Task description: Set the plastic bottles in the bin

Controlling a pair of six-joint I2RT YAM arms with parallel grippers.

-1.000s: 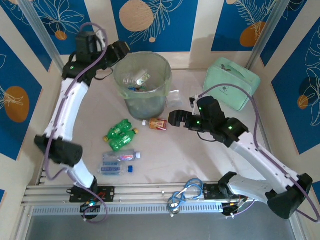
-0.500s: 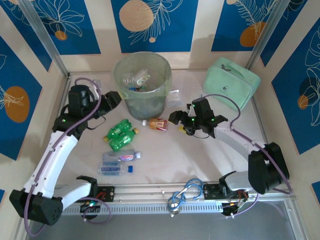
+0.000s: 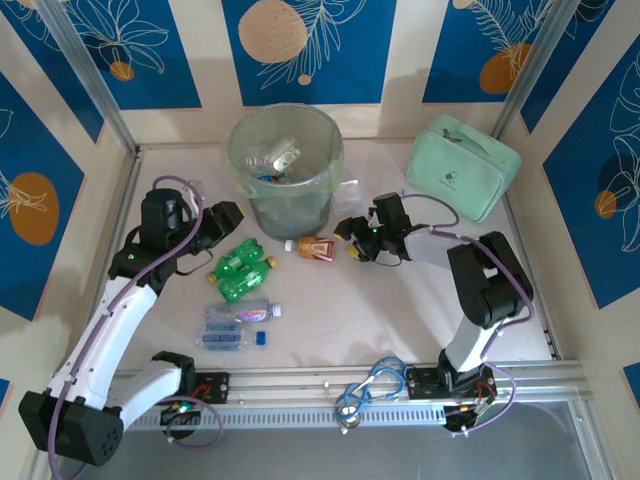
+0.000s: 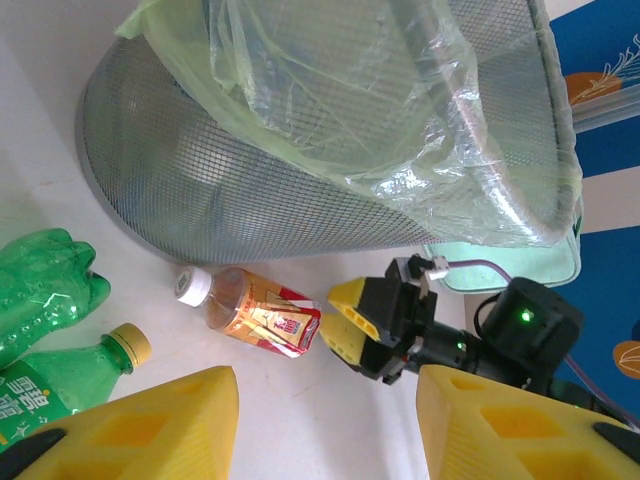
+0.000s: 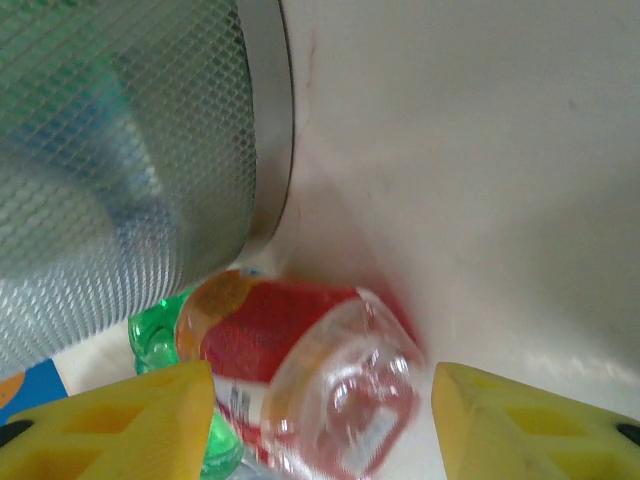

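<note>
The bin (image 3: 285,165), a mesh basket lined with a pale-green bag, holds several bottles. On the table in front of it lies a red-labelled bottle (image 3: 316,246) (image 4: 255,312). My right gripper (image 3: 346,236) (image 4: 342,320) is low at that bottle's base end. Its jaws are open but narrow, and the base (image 5: 340,400) sits just ahead of the tips, apart from both fingers. Two green bottles (image 3: 243,270) (image 4: 40,285) lie further left, and two clear blue-labelled bottles (image 3: 235,322) lie nearer me. My left gripper (image 3: 222,220) (image 4: 325,400) hovers beside the green bottles, open, with nothing between its fingers.
A mint-green soft case (image 3: 463,178) lies at the back right. A small clear scrap (image 3: 347,193) rests by the bin, and a blue cap (image 3: 259,338) sits on one of the clear bottles. Coiled cable (image 3: 368,388) hangs on the near rail. The bin's mesh wall (image 5: 120,170) stands close to my right gripper.
My left arm swung from over the bin down to hover beside the green bottles. My right gripper moved left up to the red-labelled bottle, and its jaws narrowed.
</note>
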